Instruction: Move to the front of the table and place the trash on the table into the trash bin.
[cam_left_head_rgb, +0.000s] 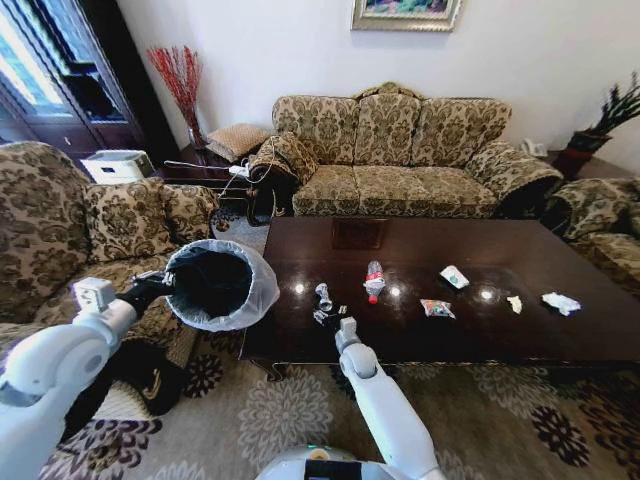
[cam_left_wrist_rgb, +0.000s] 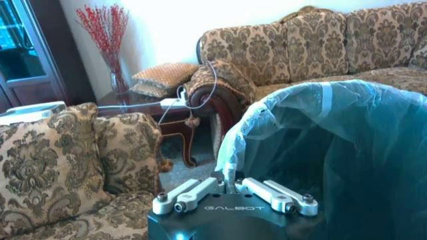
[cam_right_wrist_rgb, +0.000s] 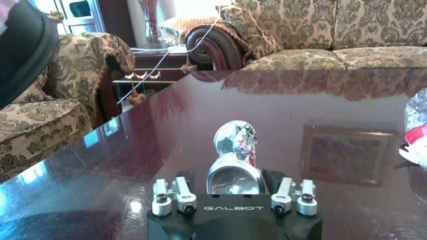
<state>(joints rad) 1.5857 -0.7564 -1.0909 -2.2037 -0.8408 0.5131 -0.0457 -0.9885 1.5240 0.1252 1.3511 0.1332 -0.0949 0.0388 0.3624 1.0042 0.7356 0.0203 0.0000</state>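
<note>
The right tool (cam_left_head_rgb: 337, 316) is reaching over the near edge of the dark glossy bench (cam_left_head_rgb: 560, 335), its fingers spread on either side of a small silvery can (cam_right_wrist_rgb: 235, 156). The can is lying on its side on the bench top between them; whether the fingers are pressing on it cannot be told. The right arm is stretching forward and up from the robot's body to the bench edge.

The left tool (cam_left_wrist_rgb: 234, 186) is clenching the rim of the trash bin (cam_left_head_rgb: 216, 285), pinching the white plastic bag folded over it. The left arm is holding the bin out beside the left end of the bench, tilted so that its dark inside is facing up and toward the robot.

Farther along the bench, spread apart, are lying a clear plastic bottle with a red label (cam_left_head_rgb: 374, 281), a colourful wrapper (cam_left_head_rgb: 437, 308), a white paper cup (cam_left_head_rgb: 454, 276), a yellowish scrap (cam_left_head_rgb: 514, 303) and a crumpled white tissue (cam_left_head_rgb: 560, 302). A patterned sofa (cam_left_head_rgb: 400, 155) is standing behind the bench, and an armchair (cam_left_head_rgb: 70, 225) is sitting to the left, just behind the bin.
</note>
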